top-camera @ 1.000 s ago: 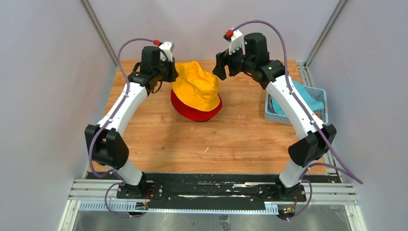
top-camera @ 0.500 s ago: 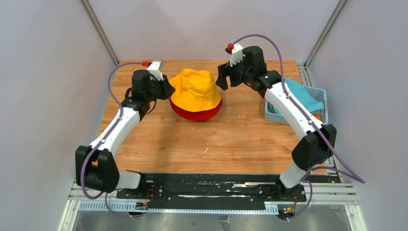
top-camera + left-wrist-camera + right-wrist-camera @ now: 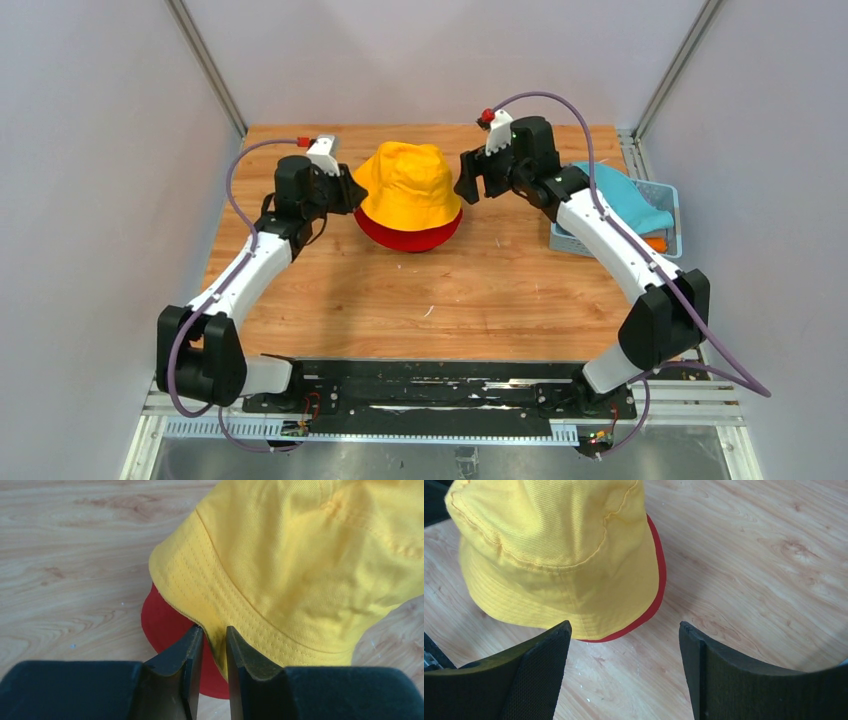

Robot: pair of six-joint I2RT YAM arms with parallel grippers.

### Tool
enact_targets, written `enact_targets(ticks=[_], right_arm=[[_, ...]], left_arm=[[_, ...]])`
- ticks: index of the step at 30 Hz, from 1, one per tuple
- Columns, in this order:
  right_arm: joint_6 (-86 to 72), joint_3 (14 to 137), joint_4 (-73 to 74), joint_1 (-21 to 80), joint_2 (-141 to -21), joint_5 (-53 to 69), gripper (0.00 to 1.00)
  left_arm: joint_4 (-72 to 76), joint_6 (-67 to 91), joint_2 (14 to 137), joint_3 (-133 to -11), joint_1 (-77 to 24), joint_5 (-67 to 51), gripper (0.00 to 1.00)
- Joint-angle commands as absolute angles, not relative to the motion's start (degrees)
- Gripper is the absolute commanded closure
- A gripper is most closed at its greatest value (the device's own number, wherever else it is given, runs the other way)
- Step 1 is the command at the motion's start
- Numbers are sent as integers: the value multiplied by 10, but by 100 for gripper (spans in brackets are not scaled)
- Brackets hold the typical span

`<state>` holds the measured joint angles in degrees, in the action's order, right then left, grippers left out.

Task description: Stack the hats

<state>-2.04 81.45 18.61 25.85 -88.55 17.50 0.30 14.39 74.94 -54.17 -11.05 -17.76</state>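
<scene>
A yellow hat [image 3: 410, 186] sits on top of a red hat [image 3: 408, 236] at the back middle of the table. My left gripper [image 3: 342, 190] is slightly open around the yellow hat's brim [image 3: 214, 635] at its left side. My right gripper [image 3: 468, 186] is open and empty just right of the stack; in the right wrist view the yellow hat [image 3: 554, 555] and the red brim [image 3: 655, 580] lie ahead of its fingers [image 3: 544, 650]. A teal hat [image 3: 625, 205] lies in the basket with an orange one [image 3: 655, 242] under it. The grey and lavender hats are out of view.
A light blue plastic basket [image 3: 566, 238] stands at the table's right edge, behind my right arm. Grey walls close in the table on the left, right and back.
The yellow hat has come down from a pulled-up peak and settled over the red hat. My left gripper has lowered with the brim. My right gripper has moved slightly right and down.
</scene>
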Motion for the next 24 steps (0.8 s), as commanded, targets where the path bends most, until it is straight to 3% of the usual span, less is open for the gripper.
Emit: enact_targets(ticks=[1, 19, 24], right_arm=[[-34, 807, 148, 254, -864, 188, 22], [-58, 700, 52, 265, -876, 251, 23], [-45, 647, 4, 285, -846, 242, 23]], left_arm=[[38, 156, 747, -506, -109, -166, 73], [130, 179, 708, -418, -109, -129, 73], [161, 195, 641, -378, -109, -108, 67]])
